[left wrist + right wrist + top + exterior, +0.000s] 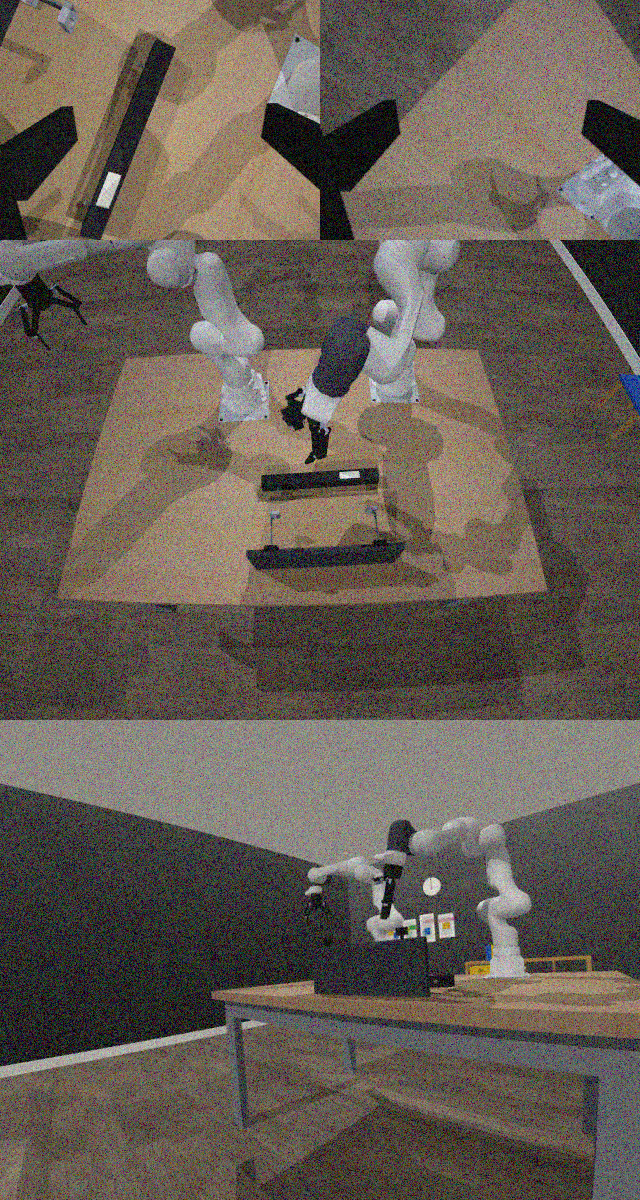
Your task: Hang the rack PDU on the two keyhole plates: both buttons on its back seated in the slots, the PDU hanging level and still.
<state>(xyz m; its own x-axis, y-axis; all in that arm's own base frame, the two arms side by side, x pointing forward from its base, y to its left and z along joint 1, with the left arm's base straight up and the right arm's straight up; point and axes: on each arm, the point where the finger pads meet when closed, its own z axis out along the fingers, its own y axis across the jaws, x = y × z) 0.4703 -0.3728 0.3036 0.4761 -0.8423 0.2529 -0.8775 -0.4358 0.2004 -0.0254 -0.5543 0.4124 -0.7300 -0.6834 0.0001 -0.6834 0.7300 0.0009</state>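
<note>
Rack PDU, black with a white label, lay on the wooden tabletop, off the thin rods and dark upright panel. Dark walls surrounded the table, a round clock on one. The left gripper hung above and near the PDU, jaws spread, holding nothing. The right gripper hovered well apart from it, its jaws spread and unloaded too.
</note>
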